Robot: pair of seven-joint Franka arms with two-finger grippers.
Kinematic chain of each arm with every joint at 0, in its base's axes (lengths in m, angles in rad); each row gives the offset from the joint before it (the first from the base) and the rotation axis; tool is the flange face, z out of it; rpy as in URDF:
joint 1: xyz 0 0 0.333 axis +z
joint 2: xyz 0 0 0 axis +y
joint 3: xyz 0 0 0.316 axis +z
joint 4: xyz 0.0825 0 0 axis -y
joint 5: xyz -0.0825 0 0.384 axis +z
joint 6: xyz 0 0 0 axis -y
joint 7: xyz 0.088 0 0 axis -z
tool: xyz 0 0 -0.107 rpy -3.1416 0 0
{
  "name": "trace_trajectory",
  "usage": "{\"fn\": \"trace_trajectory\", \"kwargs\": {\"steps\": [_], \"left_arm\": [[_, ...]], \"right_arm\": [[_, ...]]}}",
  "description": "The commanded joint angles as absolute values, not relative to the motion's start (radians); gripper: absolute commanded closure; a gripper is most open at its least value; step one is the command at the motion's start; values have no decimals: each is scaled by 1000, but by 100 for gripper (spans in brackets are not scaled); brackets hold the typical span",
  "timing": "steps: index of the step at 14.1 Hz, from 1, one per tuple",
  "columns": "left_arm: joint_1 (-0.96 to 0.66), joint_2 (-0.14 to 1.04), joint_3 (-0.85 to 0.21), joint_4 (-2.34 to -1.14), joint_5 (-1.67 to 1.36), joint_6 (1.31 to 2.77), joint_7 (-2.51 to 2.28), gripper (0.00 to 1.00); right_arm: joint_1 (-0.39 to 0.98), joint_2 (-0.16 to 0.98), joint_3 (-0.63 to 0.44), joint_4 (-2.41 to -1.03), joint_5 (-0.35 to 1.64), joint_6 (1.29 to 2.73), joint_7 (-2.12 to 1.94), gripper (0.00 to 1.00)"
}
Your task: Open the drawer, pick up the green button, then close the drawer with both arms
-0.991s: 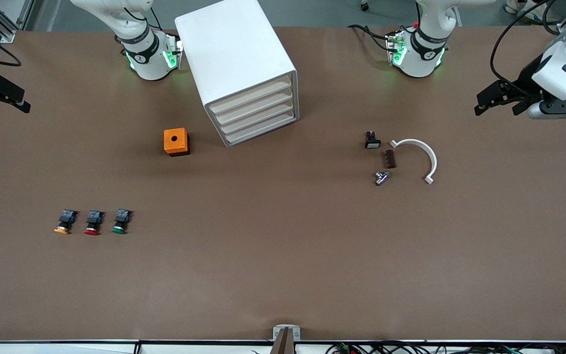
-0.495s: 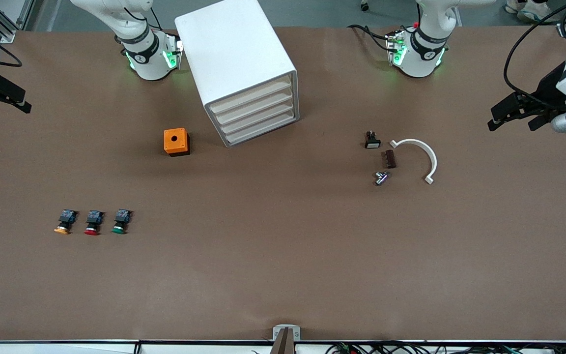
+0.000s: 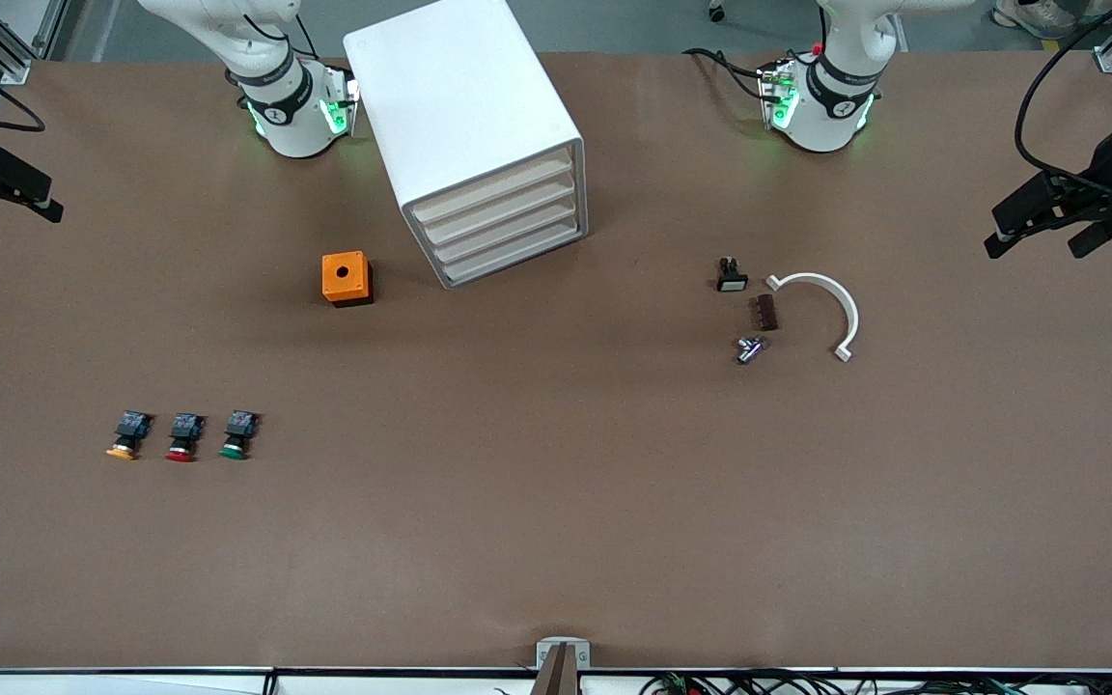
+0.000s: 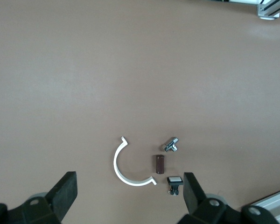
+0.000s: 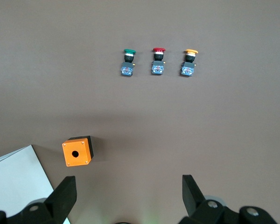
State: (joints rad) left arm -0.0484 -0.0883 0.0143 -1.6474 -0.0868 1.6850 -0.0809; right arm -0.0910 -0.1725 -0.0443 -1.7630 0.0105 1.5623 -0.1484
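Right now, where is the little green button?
In the front view, the green button lies on the table toward the right arm's end, last in a row of three beside the red button, nearer the camera than the orange box.

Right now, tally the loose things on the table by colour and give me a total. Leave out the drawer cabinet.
Green-capped button: 1
Red-capped button: 1
Orange (orange-capped button, orange box): 2
White (curved bracket, white-faced switch): 2
Brown block: 1
Silver fitting: 1
Total: 8
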Motion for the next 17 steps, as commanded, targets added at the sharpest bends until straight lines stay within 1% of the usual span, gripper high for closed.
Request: {"fn": "trace_trajectory", "kwargs": {"steps": [1,12,15,17], "left_arm": [[-41,-63,9,-1605,-64,1667,-75,0],[-11,-38,-8,-1591,-64,1667,-75,0],[38,-9,-73,-1559,-63,1667,-75,0],[32,9,-75,-1539,-63,1667,-77,0]], "right_arm": [[-87,-198,-44,-1786,8,1572,-156,0],[-87,-198,-44,-1784,8,1574,-156,0],[-87,-196,-44,-1784,8,1574,-156,0],[-87,-196,-44,-1784,8,1574,-156,0]]}}
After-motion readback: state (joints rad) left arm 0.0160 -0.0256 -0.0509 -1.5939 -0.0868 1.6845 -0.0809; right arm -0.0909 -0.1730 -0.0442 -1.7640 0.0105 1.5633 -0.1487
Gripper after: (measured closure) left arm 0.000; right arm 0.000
